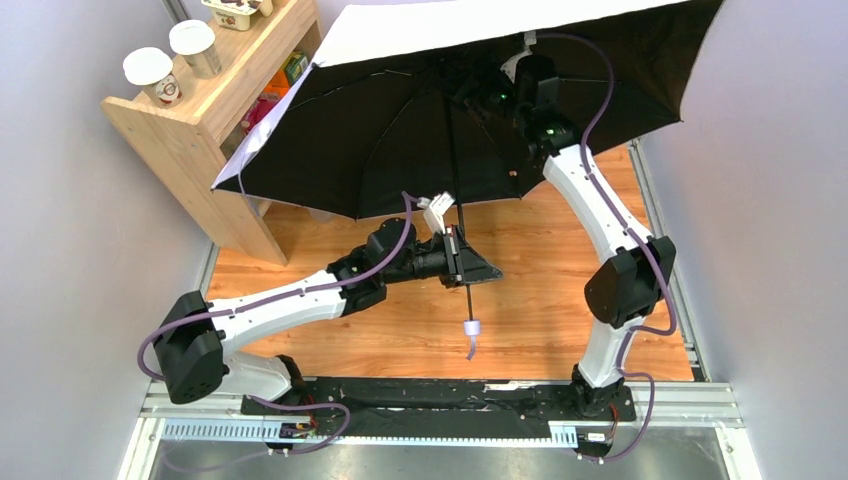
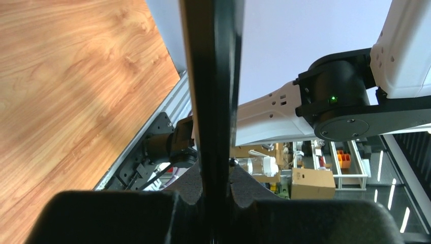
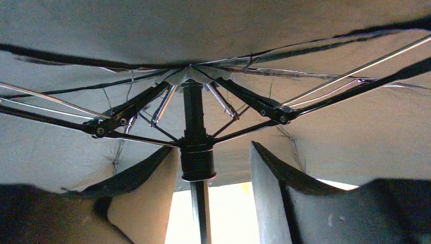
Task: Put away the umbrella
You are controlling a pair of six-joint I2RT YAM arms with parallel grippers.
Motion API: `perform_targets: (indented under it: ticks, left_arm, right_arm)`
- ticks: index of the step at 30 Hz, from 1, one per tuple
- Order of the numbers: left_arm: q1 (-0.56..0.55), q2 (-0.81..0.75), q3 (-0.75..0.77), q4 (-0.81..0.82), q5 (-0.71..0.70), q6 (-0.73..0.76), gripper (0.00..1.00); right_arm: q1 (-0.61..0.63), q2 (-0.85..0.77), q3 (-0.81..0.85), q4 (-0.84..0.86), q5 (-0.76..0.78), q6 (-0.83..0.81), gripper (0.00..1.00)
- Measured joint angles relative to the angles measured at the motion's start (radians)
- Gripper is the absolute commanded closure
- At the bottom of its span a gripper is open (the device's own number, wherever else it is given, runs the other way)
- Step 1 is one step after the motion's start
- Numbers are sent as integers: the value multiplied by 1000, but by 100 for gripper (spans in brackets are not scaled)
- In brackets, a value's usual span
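The umbrella [image 1: 450, 110] is open, black underneath and pale on top, and spreads over the far half of the table. Its thin dark shaft [image 1: 461, 215] runs down to a small lavender-grey handle [image 1: 472, 327] with a strap. My left gripper [image 1: 462, 258] is shut on the shaft [image 2: 213, 76] above the handle; the left wrist view shows my left gripper [image 2: 216, 188] pinching it. My right gripper [image 3: 212, 152] is under the canopy, open, with a finger on each side of the black runner [image 3: 197, 160] and not touching it.
A wooden shelf unit [image 1: 200, 110] stands at the far left, with two lidded cups [image 1: 150, 75] on top and small items inside; the canopy edge overlaps it. Grey walls close in on both sides. The right arm [image 1: 590, 190] reaches up under the canopy.
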Motion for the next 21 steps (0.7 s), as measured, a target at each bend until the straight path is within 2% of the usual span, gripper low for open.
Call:
perform_targets:
  ticks: [4,8,9,10,14,21]
  left_arm:
    - [0,-7,0,-6,-10,0,100]
    - [1,-13,1,-8,-22,1,100]
    - [1,-13,1,-11,-24,1,100]
    - [2,-13,1,-12,-25,1,100]
    - [9,-16,2,3,-43,1,100]
    - [7,-28,1,-68,-34,12,100]
  right_arm:
    - [8,6,-1,27,14,5,48]
    - [19,6,-21,98,28,18,63]
    - [21,7,-21,109,27,23,71]
    - [23,7,-21,122,26,25,98]
    - [29,-18,-149,336,-7,26,100]
    - [27,-79,-397,686,-2,29,100]
